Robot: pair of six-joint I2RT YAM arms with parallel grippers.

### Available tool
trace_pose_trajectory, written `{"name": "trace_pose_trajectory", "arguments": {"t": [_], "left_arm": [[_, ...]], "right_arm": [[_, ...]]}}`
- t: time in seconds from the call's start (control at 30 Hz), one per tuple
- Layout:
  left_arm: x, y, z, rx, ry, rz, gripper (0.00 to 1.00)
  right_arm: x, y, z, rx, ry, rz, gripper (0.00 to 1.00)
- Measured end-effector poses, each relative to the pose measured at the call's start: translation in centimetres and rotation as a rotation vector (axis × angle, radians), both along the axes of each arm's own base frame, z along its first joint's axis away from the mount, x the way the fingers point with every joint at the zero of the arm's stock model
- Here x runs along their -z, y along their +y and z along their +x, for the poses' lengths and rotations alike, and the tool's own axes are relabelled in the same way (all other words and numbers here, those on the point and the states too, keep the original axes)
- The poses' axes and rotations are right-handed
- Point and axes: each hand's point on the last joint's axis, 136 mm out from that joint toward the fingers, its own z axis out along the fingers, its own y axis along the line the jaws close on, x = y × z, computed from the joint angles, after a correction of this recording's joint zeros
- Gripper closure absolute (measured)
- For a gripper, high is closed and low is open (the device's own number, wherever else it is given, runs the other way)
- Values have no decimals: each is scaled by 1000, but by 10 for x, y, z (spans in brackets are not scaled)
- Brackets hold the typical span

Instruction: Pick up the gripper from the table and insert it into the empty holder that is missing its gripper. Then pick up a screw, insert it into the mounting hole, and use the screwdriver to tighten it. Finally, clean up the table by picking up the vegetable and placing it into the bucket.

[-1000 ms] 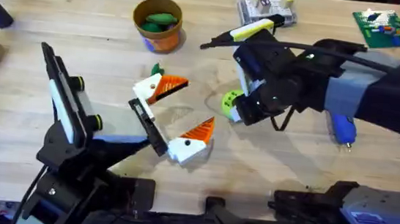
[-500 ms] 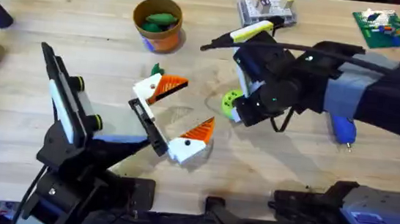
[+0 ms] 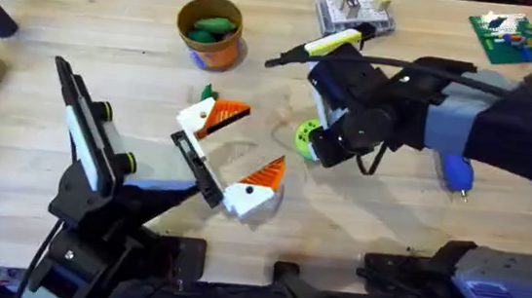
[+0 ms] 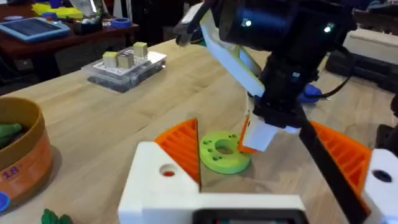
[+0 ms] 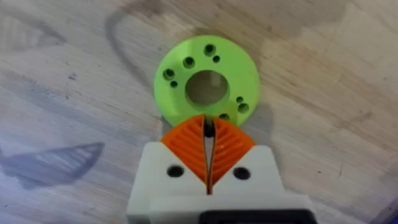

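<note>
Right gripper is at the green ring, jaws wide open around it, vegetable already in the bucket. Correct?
Not quite. The right gripper is at the green ring, but its jaws are nearly closed at the ring's rim, as the right wrist view shows. A vegetable is still on the table, not in the bucket.

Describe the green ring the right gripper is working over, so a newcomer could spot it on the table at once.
Start at the middle of the wooden table and follow the right arm to the right gripper, whose orange pads are pinched shut on something small and dark. The green ring lies flat on the wood directly under those tips. It is a lime-green disc with a large centre hole and small holes around it.
</note>
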Motion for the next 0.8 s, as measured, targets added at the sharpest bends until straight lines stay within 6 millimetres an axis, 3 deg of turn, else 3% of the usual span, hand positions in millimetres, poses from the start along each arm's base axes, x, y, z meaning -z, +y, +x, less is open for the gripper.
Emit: {"name": "trace_pose_trajectory", "arguments": {"t": [0.5, 0.6, 0.8], "left_arm": [[0, 0, 0, 0, 0, 0, 12], [0, 0, 0, 0, 0, 0, 12], [0, 0, 0, 0, 0, 0, 12]], "right_arm": [[-9, -10, -5, 28, 89, -35, 995], [-30, -9, -1, 37, 104, -40, 995], [-89, 12, 24, 6, 20, 29, 995]]}}
